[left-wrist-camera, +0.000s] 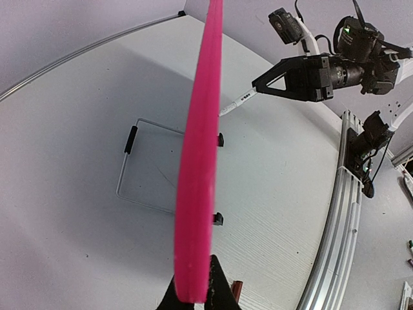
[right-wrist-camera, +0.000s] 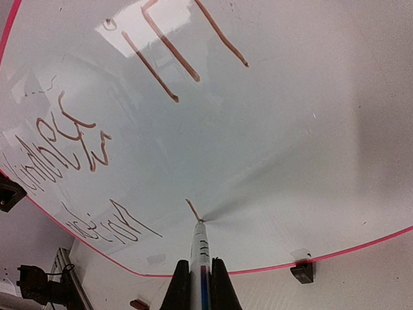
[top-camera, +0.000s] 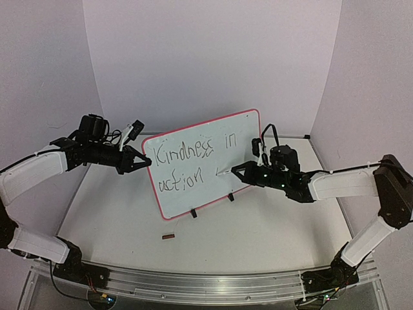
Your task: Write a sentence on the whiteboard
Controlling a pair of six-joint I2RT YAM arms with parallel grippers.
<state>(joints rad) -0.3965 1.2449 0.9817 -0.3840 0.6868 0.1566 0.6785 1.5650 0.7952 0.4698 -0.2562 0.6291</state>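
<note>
- Whiteboard (top-camera: pixel 187 199): stands near the middle of the table (top-camera: pixel 271 236), on 2 black clip feet (top-camera: pixel 193 213), leaning back a little. Its red rim runs uphill from left to right in the top view.
- Sentence (top-camera: pixel 186 154): dark, uneven handwriting in 2 lines, "Kindness in" above "action". It fills the left and centre of the board; the right edge is bare.
- Left gripper (top-camera: pixel 143 161): at the board's left edge, jaws pinched onto the rim. The left wrist view shows the rim edge-on between the fingertips (left-wrist-camera: pixel 218 292).
- Right gripper (top-camera: pixel 237 169): in front of the board's right half, jaws closed tight around a marker (top-camera: pixel 226 171) that points left.
- Right wrist view: marker tip (right-wrist-camera: pixel 199 223) touches the board surface just right of "action", with a short slanted stroke (right-wrist-camera: pixel 191 208) at its point.
- Left wrist view: a thin wire frame (left-wrist-camera: pixel 126 174) lies flat on the table behind the board, joined to the clips.
- Small brown item (top-camera: pixel 168 236) lies on the table in front of the board's lower left corner, apart from it. Possibly a cap; too small to tell.
</note>
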